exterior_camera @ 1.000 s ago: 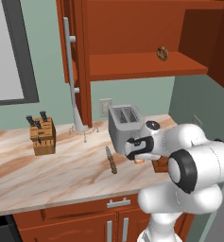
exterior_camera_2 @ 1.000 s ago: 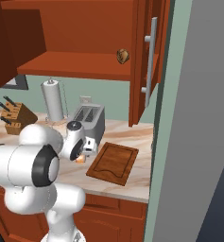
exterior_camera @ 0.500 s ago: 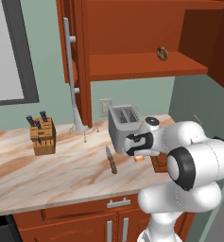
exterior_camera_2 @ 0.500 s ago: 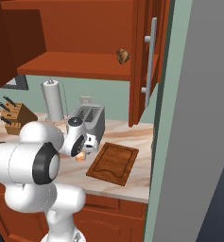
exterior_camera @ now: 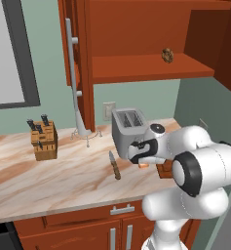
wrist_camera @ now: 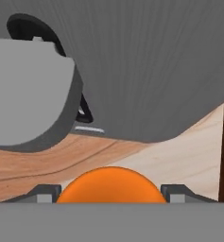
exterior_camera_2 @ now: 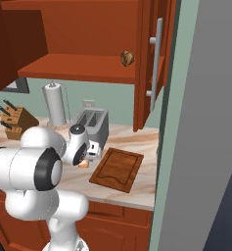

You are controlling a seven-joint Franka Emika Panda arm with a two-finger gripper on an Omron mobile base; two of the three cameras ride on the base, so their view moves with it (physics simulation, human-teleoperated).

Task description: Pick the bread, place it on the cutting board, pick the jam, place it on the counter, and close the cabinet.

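Gripper (wrist_camera: pixel 111 193) pinching orange jam jar (wrist_camera: pixel 111 185) just above counter (exterior_camera: pixel 63 176), beside toaster (exterior_camera: pixel 129 127). Bread (exterior_camera_2: pixel 127 58) on cabinet (exterior_camera_2: pixel 88 34) shelf.

Even, soft rendered light, moderately bright, with no glare. No clear shadows lie on the bench (exterior_camera: pixel 63 176) beside the knife block (exterior_camera: pixel 44 140) or under the toaster (exterior_camera: pixel 128 128). The cabinet (exterior_camera_2: pixel 83 34) interior is darker toward its corners. Both base views are sharp; the hand view shows close surfaces slightly soft.
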